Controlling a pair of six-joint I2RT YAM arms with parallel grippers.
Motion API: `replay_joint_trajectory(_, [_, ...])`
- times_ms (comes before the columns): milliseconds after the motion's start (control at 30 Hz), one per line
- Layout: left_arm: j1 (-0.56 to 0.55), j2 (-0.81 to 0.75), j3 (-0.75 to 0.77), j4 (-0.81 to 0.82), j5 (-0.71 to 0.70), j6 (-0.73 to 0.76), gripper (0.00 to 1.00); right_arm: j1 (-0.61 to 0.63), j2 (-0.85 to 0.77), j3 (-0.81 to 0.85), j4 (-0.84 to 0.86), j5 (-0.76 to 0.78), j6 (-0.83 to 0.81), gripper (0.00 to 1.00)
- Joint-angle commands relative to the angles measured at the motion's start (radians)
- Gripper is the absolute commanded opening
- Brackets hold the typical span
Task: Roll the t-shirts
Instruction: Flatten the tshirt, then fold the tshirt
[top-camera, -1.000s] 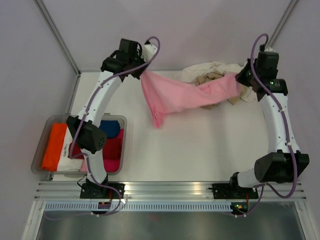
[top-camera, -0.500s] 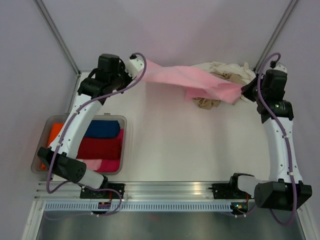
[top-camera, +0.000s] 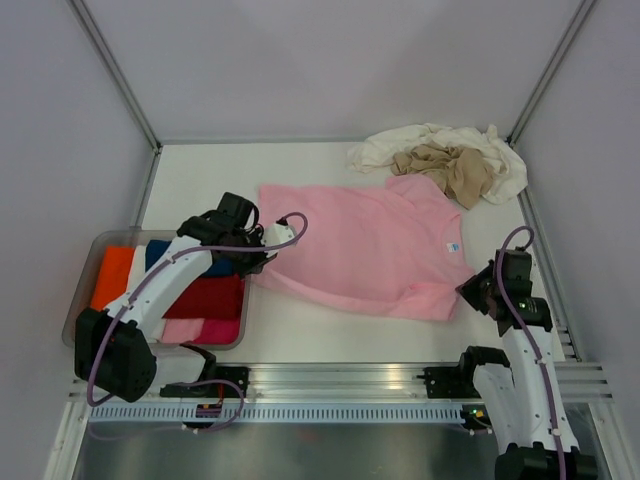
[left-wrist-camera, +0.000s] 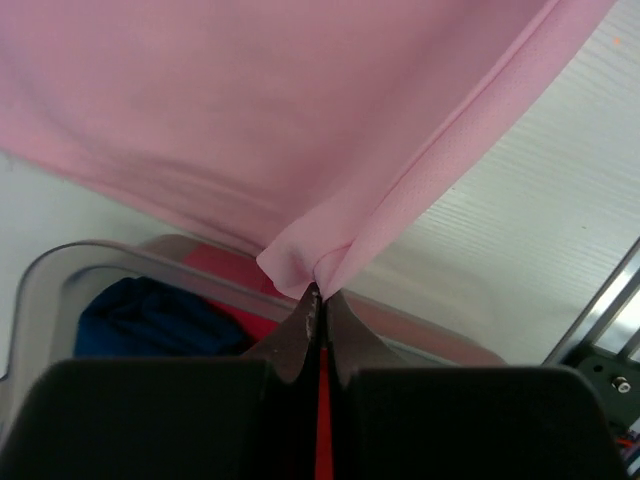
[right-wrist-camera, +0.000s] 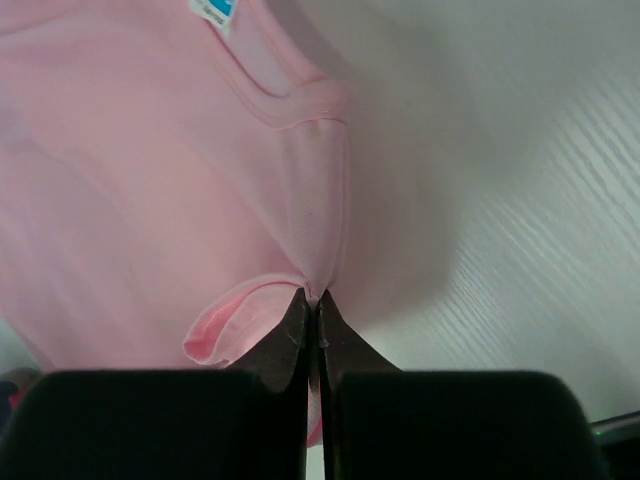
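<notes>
While the light pink cloth t-shirt (top-camera: 365, 245) lies spread over the middle of the white table (top-camera: 330, 335), collar and label to the right and hem to the left, both pincers have hold of it. The left pincer (left-wrist-camera: 318, 296) is clamped tight on a fold at the near-left hem corner. The right pincer (right-wrist-camera: 312, 302) is clamped tight on the near-right shoulder edge, just beside the collar.

Step in hand, I judge: laying this shirt flat before rolling, no roll begun. The near edge by the right grip looks bunched and turned under, so it is not quite flat. The next move probably calls for letting go, smoothing that edge, then regripping one end with both pincers level so the roll runs straight.

Pose: the left arm is bent low, its forearm crossing the right rim of the clear plastic tray (top-camera: 72, 318), which holds coloured cloth bundles, with the wrist at the shirt's left edge. The right arm is folded close to its base, wrist low at the shirt's near-right corner.

The cream-white cloth t-shirt (top-camera: 395, 148) and tan-beige cloth t-shirt (top-camera: 455, 172) sit heaped together at the far right, tan on top, unrolled.
</notes>
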Motion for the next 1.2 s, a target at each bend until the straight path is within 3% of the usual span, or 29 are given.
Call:
replay_joint_trajectory(0, [-0.017,-0.023,-0.035,-0.056,0.129,0.096,0.02,-0.002,-0.029,-0.049,-0.036,0.012,0.111,0.04])
replay_joint_trajectory(267, [-0.021,-0.032,-0.058,-0.091,0.13,0.108,0.02,-0.002,-0.001,-0.038,-0.066,0.091,0.056,0.07])
replay_joint_trajectory(333, [-0.02,-0.037,-0.067,-0.091,0.126,0.11,0.02,-0.002,-0.009,-0.06,-0.05,0.09,0.05,0.16])
replay_joint_trajectory(367, [-0.021,-0.037,-0.069,-0.091,0.126,0.11,0.02,-0.002,-0.009,-0.071,-0.037,0.087,0.046,0.31])
replay_joint_trajectory(400, [-0.02,-0.034,-0.07,-0.087,0.127,0.105,0.02,-0.004,-0.007,-0.08,-0.024,0.085,0.045,0.39])
replay_joint_trajectory(500, [-0.021,-0.002,-0.063,-0.077,0.142,0.074,0.02,-0.002,0.02,-0.074,-0.004,0.111,0.022,0.49])
replay_joint_trajectory(767, [-0.021,0.068,-0.015,-0.076,0.155,0.03,0.02,-0.002,0.057,0.078,-0.039,0.156,-0.076,0.52])
replay_joint_trajectory(1000, [-0.021,0.193,0.042,-0.086,0.115,-0.016,0.02,-0.002,0.317,0.014,-0.028,0.095,-0.047,0.55])
replay_joint_trajectory(1167, [-0.021,0.206,0.039,-0.149,0.161,-0.056,0.02,-0.002,0.364,0.079,-0.054,0.073,-0.046,0.48])
